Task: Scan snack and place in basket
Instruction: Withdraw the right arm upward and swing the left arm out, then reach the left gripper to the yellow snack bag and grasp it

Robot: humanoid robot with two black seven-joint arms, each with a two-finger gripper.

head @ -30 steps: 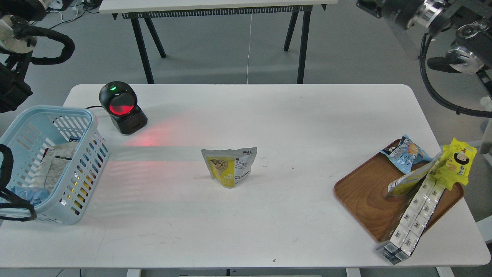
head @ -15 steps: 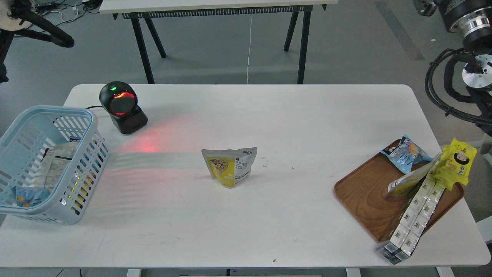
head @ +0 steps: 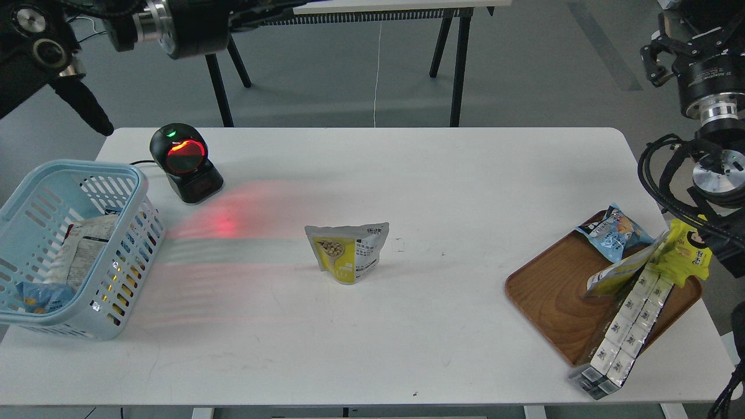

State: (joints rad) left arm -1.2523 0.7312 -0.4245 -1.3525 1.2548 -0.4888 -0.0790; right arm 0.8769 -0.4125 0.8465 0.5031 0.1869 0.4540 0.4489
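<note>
The snack [head: 347, 252], a small pouch with a white top, a yellow bottom and a bean picture, stands upright alone at the middle of the white table. The light blue basket [head: 135, 192] sits at the table's left edge and holds a few packets. My left arm reaches across the top left, high above the table. Its dark far end [head: 279, 10] is too dark to tell the fingers apart. My right arm [head: 701, 75] rises along the right edge, and its gripper is cut off by the top of the view. Neither arm is near the snack.
A black barcode scanner [head: 183, 160] with a red glowing window stands at the back left, casting red light on the table. A brown wooden tray [head: 553, 291] at the right holds a blue crinkly bag [head: 616, 233], a yellow cartoon packet [head: 689, 254] and a row of white boxes [head: 623, 334].
Both arms have swung. The left arm now stretches rightward across the top of the view. The right arm has come lower along the right edge. The snack, basket and tray have not moved.
</note>
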